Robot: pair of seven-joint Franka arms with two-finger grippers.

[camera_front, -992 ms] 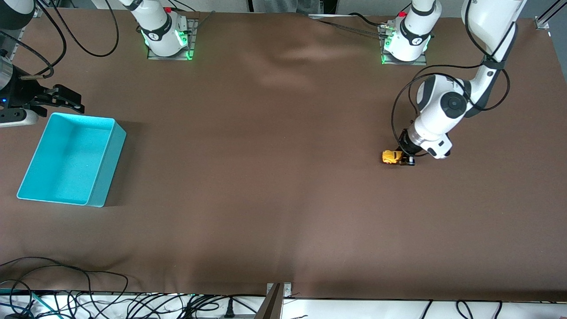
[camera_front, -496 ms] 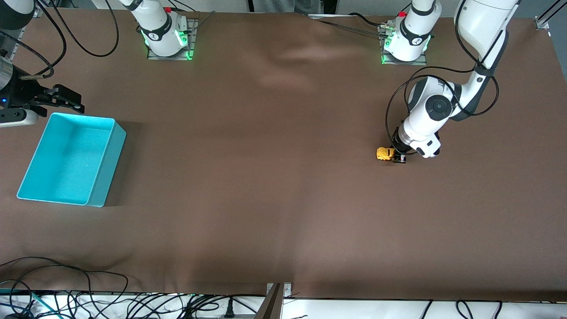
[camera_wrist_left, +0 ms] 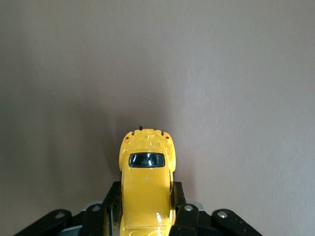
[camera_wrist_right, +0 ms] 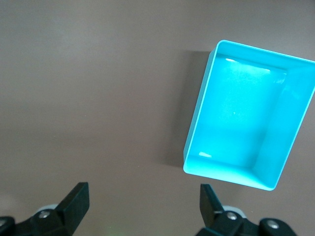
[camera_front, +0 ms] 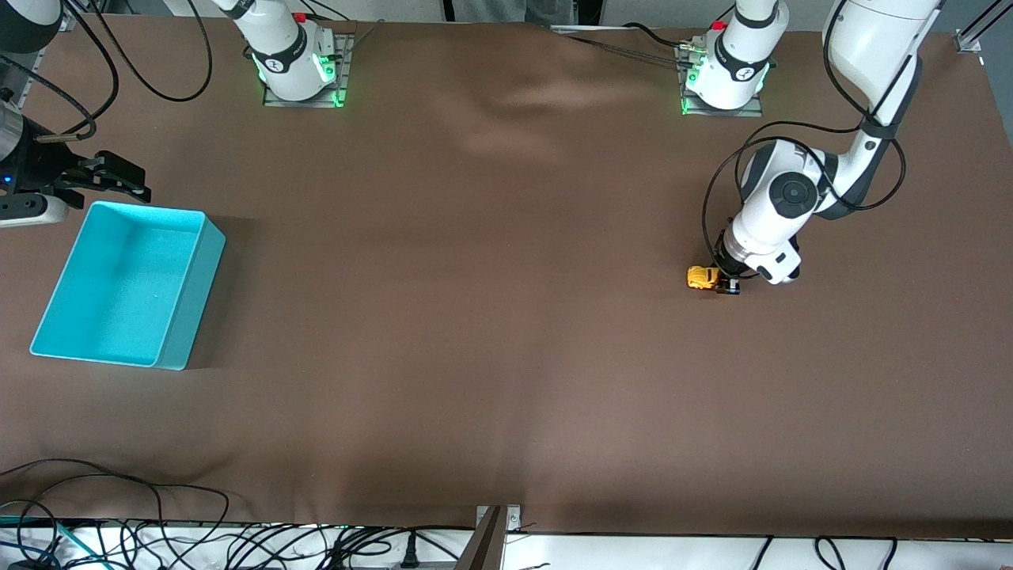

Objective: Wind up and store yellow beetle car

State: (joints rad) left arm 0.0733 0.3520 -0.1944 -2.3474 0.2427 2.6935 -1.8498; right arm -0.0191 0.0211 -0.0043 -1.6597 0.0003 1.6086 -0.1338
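No readable text, labels or numbers anywhere. Each arm base [camera_front: 297,59] carries a small dark round emblem, too small to read. Nothing printed on the car [camera_wrist_left: 146,189], the bin [camera_front: 127,285] or the table cover [camera_front: 491,317].

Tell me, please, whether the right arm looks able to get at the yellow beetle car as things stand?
Probably not: the left gripper is shut on the yellow beetle car at the left arm's end, while the open right gripper waits by the teal bin.
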